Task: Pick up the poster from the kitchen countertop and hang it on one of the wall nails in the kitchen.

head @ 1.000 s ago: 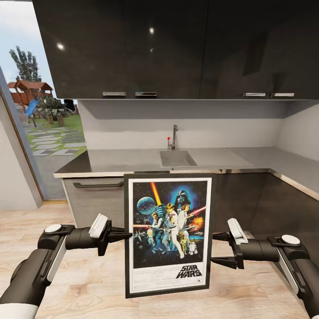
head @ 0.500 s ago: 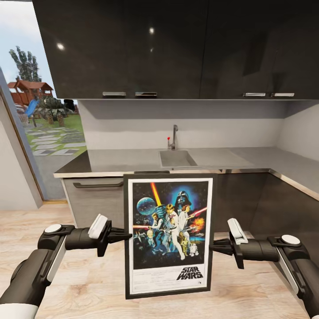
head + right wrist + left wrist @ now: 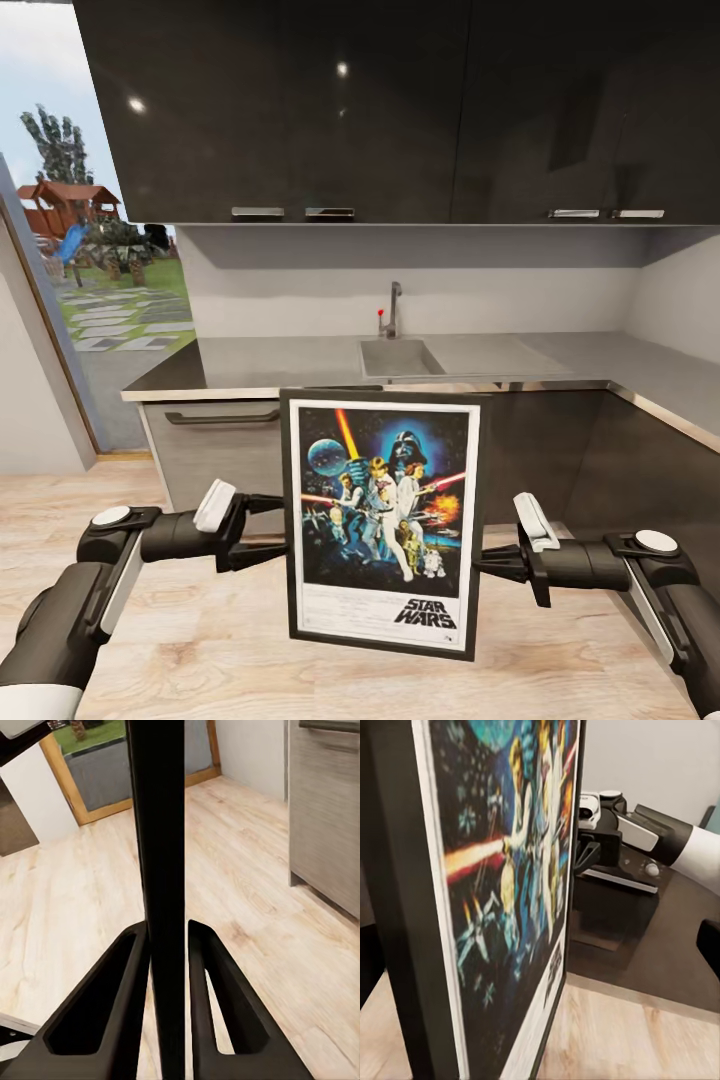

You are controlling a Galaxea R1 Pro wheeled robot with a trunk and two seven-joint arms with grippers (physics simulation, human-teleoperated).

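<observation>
poster (image 3: 382,520): held upright in the air in front of the robot, clear of the kitchen countertop (image 3: 300,362), artwork facing the head camera, top leaning slightly toward the left arm's side
right gripper (image 3: 492,563): jaws clamped on the poster's right edge; right wrist view shows the black frame (image 3: 163,870) running between both fingers (image 3: 112,1005)
left gripper (image 3: 262,525): jaws spread apart, tips at or just beside the poster's left edge; contact cannot be told
load: judged to hang on the right grip alone, so liable to swing or twist about that one pinch
step in hand: handing the poster over from the left gripper to the right; no wall nail visible on the grey wall (image 3: 420,290) behind the sink (image 3: 400,355)
doing it well: draw the left jaws clear of the frame before travelling, then move slowly and keep the right wrist level
also: keep the poster vertical and face-on, lift it clear of the surface edge and the faucet (image 3: 392,310) when nearing the wall
risk: slip from the one-sided hold; frame knocking the dark upper cabinets (image 3: 400,110)
</observation>
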